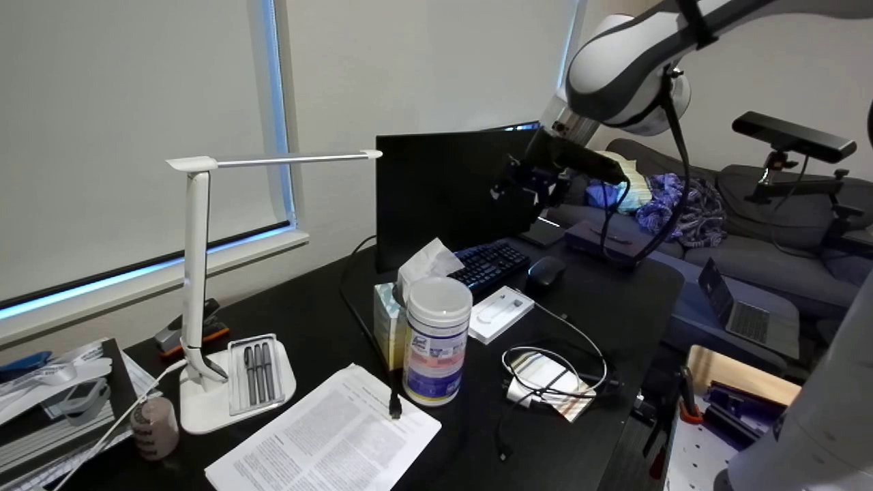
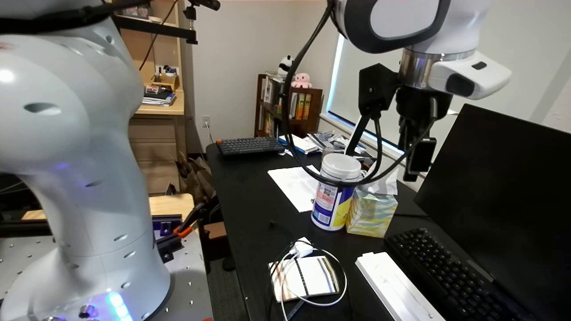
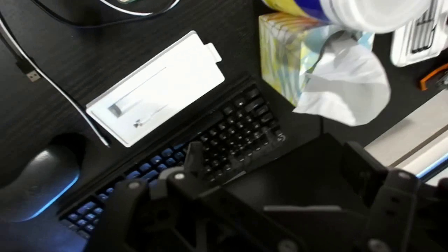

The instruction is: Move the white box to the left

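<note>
The white box [image 1: 501,314] lies flat on the black desk in both exterior views, beside the keyboard; it is cut off at the bottom edge in an exterior view [image 2: 398,285]. In the wrist view the white box [image 3: 182,84] lies at upper left of the jaws, with a faint inset pattern and a small tab at one end. My gripper [image 1: 516,194] is raised above the desk in front of the monitor, apart from the box. In the wrist view its fingers [image 3: 277,157] are wide apart with nothing between them.
A black keyboard [image 3: 234,129] and monitor [image 1: 450,198] stand behind the box. A tissue box [image 3: 283,56] and wipes canister [image 1: 436,341] stand near one end. A mouse [image 1: 545,271], a cable-draped notepad [image 2: 312,276], papers [image 1: 327,436] and a lamp [image 1: 196,259] are also there.
</note>
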### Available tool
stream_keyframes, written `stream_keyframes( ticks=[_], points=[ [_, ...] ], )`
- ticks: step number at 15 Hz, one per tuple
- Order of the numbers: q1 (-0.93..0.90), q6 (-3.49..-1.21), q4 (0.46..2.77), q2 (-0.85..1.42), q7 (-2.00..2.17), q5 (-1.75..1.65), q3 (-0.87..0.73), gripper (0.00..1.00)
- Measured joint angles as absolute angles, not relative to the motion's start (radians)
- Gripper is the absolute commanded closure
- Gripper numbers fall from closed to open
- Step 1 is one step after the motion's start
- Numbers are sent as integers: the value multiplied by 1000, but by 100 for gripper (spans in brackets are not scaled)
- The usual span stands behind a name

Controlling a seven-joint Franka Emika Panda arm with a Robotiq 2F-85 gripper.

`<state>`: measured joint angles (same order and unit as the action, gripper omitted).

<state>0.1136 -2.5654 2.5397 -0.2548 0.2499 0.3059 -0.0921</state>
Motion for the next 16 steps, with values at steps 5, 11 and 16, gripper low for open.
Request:
stream_keyframes(
  ticks=[5,11,16],
  points=[
    [166,-2616,2549,-180,314,309,-138,0],
    [160,-2618,2548,-181,354,306,-130,0],
    [166,-2717,2544,-73,607,302,-117,0]
  ],
)
